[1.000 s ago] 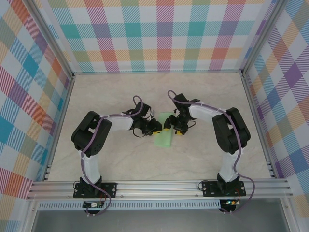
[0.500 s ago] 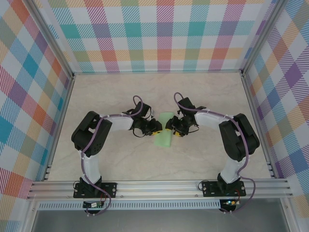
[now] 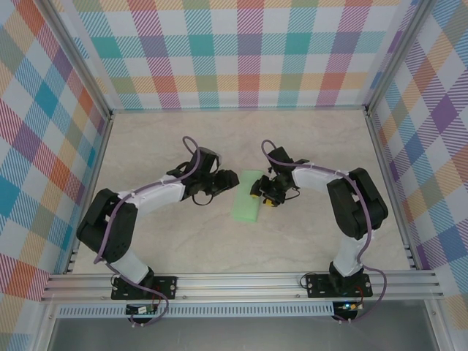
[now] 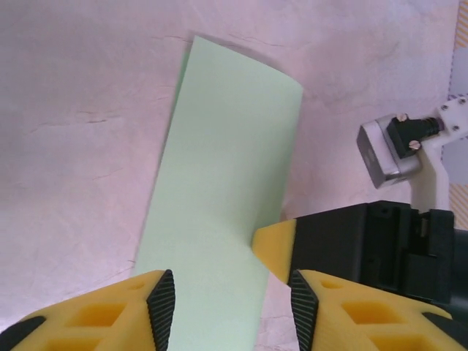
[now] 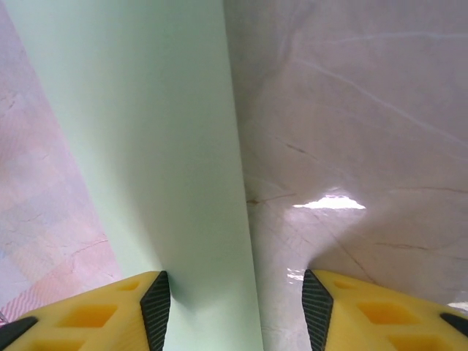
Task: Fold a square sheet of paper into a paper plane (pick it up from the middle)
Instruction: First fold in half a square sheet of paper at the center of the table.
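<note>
Top external: the left gripper (image 3: 223, 180) has pulled back since a second ago. Then it sat against the left edge of the sheet of paper (image 3: 246, 201); now it is raised above the table, its tip still by that edge in the picture. The left arm's elbow has swung out left and toward the near edge. The right gripper (image 3: 262, 197) has barely shifted and is at the sheet's right edge, about mid-length. The sheet is in the same spot, mid-table between the two grippers. It looks like a narrow pale mint rectangle, not a square, with its long axis running roughly near-to-far and leaning slightly. It lies flat. I can't tell how either gripper stands from up here.

Left wrist: the left gripper (image 4: 227, 300) has its yellow fingers spread and nothing pinched. The sheet (image 4: 219, 183) lies on the table (image 4: 73, 110) below and ahead of the gap. It is a long plain strip. A second layer peeks out along its left long edge near the far corner, so it is folded double. The far right corner curls a little. One yellow fingertip of the right gripper (image 4: 274, 245) touches the sheet's right long edge.

Right wrist: the right gripper (image 5: 234, 307) also has its fingers apart and grips nothing. The sheet (image 5: 146, 146) fills the left-centre, and its straight long edge runs down into the gap between the fingers. The left finger is over paper and the right finger is over bare table (image 5: 351, 110). The surface is smooth and unmarked, with no diagonal creases visible.
</note>
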Available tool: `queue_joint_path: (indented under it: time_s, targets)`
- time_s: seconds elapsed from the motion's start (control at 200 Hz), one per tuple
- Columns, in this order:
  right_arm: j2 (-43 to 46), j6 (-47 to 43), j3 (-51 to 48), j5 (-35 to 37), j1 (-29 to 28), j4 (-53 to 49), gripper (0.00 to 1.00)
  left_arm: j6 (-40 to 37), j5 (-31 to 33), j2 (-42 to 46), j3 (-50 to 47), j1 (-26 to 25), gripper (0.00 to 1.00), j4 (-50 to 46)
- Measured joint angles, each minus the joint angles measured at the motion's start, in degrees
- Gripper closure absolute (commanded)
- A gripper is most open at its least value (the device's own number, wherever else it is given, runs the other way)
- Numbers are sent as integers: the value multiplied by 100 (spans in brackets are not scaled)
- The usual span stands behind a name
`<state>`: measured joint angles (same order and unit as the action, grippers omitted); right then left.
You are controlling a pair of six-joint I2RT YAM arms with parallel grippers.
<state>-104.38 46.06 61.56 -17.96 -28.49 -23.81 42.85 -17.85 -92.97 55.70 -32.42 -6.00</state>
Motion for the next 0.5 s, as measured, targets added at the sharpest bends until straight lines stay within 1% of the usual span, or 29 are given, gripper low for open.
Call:
queue_joint_path:
  time_s: [0.09, 0.285, 0.5]
  targets:
    - [0, 0, 4, 13, 0, -28, 46, 63, -166, -175, -39, 37, 46, 17]
    - [68, 4, -42, 15, 7, 15, 44, 140, -651, -837, -28, 44, 41, 79]
    - [498, 48, -461, -35, 160, 221, 42, 175, -938, -898, -24, 48, 35, 240]
